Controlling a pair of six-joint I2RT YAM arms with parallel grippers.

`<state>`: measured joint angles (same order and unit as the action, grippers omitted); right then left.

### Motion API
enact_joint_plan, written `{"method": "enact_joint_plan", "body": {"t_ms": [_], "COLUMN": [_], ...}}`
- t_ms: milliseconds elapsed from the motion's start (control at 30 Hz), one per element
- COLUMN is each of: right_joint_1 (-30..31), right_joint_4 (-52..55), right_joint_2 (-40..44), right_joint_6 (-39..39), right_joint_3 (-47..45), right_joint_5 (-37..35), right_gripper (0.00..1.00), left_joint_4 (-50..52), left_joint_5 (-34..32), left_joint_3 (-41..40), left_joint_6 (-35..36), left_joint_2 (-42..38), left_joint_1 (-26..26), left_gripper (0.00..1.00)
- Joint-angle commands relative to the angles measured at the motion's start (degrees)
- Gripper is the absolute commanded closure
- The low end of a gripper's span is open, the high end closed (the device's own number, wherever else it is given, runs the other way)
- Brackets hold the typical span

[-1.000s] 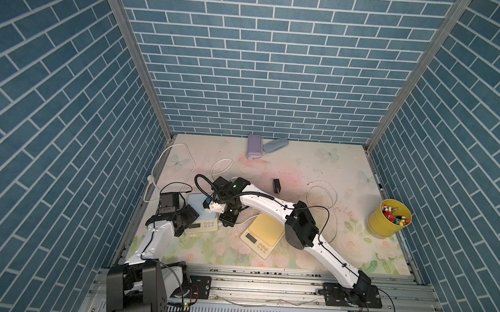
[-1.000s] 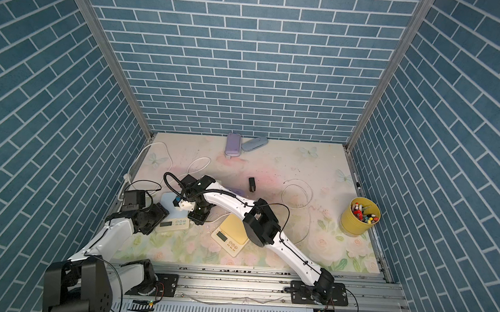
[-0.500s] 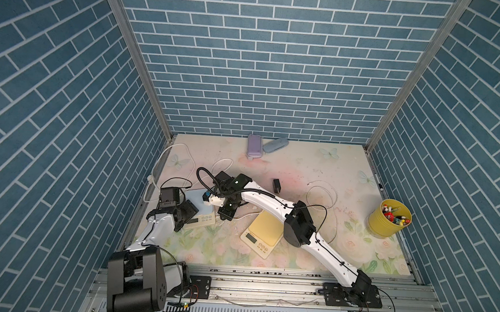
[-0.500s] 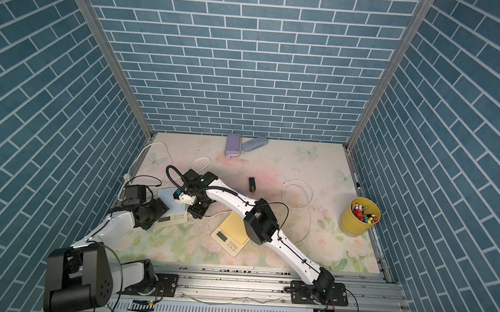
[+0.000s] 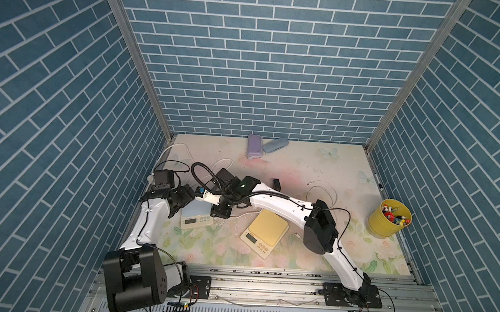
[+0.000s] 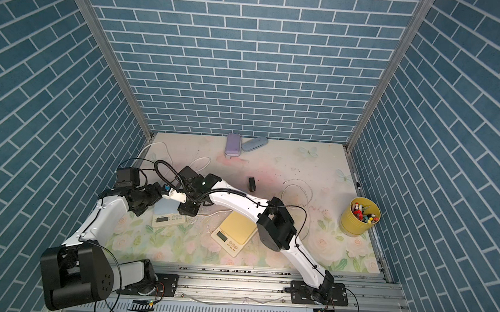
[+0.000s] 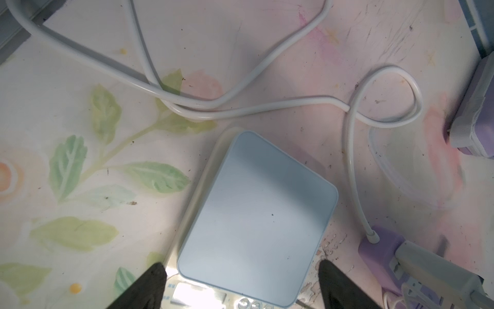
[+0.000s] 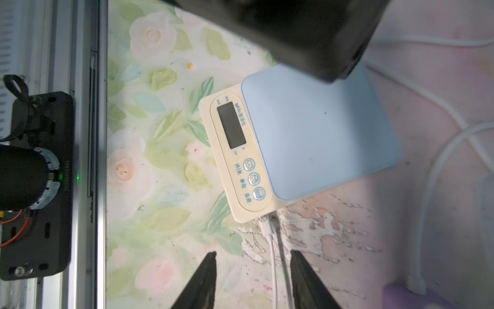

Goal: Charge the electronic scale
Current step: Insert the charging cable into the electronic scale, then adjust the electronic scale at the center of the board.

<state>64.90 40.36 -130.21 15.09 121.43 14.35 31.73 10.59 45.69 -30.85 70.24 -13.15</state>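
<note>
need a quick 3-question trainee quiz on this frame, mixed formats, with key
1. True or false: the plug of the white cable meets the side of the blue-topped scale.
2. The right gripper is: A) shut on the cable; B) open, with a finger on each side of the cable; C) shut on the scale.
3. How many electronic scales lie on the table?
Key: 1 true. 2 B. 3 two: the blue-topped one and the yellow-topped scale.
</note>
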Motion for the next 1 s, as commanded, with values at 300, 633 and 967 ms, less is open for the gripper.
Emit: {"method": "enact_joint_plan", "body": {"t_ms": [300, 633, 967], "right_joint_1": [-13.8, -27.9, -29.0], "right_joint_4": [-5.2, -7.1, -5.0], "right_joint_2": [23.3, 25.9, 15.7], "right_joint_6": [-17.8, -26.1, -27.6], "right_joint_3": [-21.8, -35.0, -30.3], "right_joint_5": [-17.6, -15.2, -10.7], "right_gripper": [0.5, 0.39, 0.29], "left_joint_4": [7.5, -10.2, -20.0], "left_joint_5": [-0.4, -6.5, -8.6], "left_joint_3": [0.1, -13.0, -9.7], "left_joint_6": [5.4, -8.2, -11.7], "left_joint_2": [-10.1, -6.7, 6.9], "left_joint_1": [21.4, 49.4, 60.4], "left_gripper": [0.2, 0.27, 0.24]}}
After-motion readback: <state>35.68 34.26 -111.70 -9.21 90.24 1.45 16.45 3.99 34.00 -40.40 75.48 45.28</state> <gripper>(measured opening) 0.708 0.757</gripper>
